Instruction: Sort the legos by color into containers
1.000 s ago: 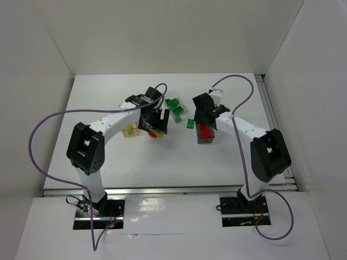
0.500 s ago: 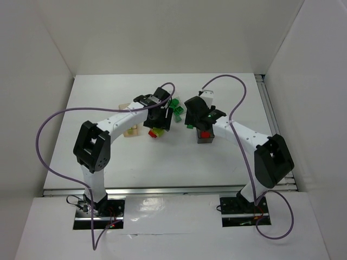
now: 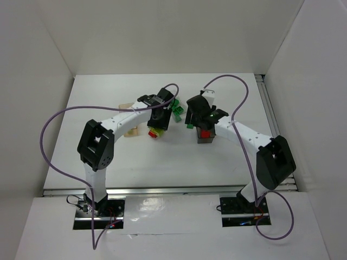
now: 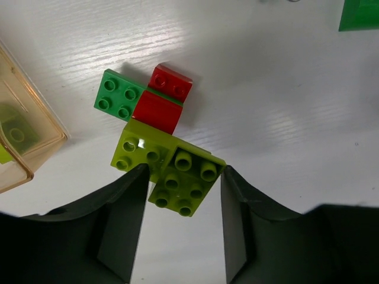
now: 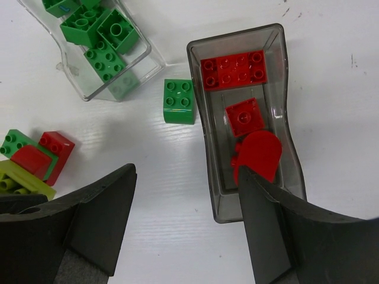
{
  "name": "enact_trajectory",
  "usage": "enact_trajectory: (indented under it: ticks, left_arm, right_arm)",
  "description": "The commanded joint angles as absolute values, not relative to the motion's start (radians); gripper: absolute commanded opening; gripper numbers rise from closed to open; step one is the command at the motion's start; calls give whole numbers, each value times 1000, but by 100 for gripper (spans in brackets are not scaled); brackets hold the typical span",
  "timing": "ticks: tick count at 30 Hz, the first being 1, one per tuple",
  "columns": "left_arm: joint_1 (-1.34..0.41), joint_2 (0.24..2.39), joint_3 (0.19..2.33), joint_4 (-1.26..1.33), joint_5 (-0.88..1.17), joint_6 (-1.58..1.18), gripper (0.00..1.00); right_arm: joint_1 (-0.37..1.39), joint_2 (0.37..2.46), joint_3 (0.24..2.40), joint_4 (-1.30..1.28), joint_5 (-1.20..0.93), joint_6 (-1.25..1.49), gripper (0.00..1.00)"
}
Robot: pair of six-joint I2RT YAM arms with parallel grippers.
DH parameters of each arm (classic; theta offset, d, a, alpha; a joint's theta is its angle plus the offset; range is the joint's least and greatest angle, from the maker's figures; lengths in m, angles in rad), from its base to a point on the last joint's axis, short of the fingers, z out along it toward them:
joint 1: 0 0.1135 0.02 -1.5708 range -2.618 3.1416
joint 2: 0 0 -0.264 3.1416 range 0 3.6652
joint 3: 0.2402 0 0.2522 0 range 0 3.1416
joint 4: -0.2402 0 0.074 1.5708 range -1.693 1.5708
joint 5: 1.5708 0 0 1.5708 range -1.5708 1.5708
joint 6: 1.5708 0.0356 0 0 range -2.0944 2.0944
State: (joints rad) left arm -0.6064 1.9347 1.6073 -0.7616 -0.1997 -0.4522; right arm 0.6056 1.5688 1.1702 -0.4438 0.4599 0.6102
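Note:
A loose cluster of legos lies on the table: two yellow-green bricks [image 4: 183, 183] [image 4: 136, 151], two red ones [image 4: 172, 83] and a green one [image 4: 118, 97]. My left gripper [image 4: 183, 171] stands over it, both fingers against the corners of the nearer yellow-green brick, which sits higher than the other bricks. My right gripper [image 5: 185, 174] hangs open and empty over the left edge of the smoky grey container [image 5: 254, 216], which holds red bricks [image 5: 233, 68] and a rounded red piece [image 5: 257, 154]. A single green brick [image 5: 179, 101] lies just left of it.
The clear container [image 5: 148, 65] holds several green bricks [image 5: 98, 41] behind the cluster. The amber container [image 4: 23, 136] with a yellow-green brick inside stands left of the cluster. The two grippers are close together [image 3: 157, 127] [image 3: 196, 122].
My left gripper has stayed over the cluster and its jaws have narrowed onto the yellow-green brick. The right gripper moved left to the edge of the grey container and then stayed nearly still.

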Motion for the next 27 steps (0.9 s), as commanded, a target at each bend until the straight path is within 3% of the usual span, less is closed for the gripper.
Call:
enact_trajectory:
  ticks: [1, 7, 12, 20, 27]
  left_arm:
    - [-614, 1953, 1663, -782, -235, -426, 58]
    - [-632, 1963, 1753, -863, -295, -417, 32]
    - [-620, 1954, 1853, -891, -209, -417, 0]
    - [-474, 1922, 1882, -867, 274, -351, 0]
    - [-439, 1951, 1882, -848, 538, -265, 0]
  right_arm:
    - [594, 1513, 1169, -457, 449, 621, 76]
    - [584, 1513, 1169, -457, 436, 621, 76]
    - [575, 1485, 1149, -411, 315, 551, 76]
    - [560, 1273, 962, -153, -96, 270, 76]
    - [695, 1310, 983, -155, -58, 89, 73]
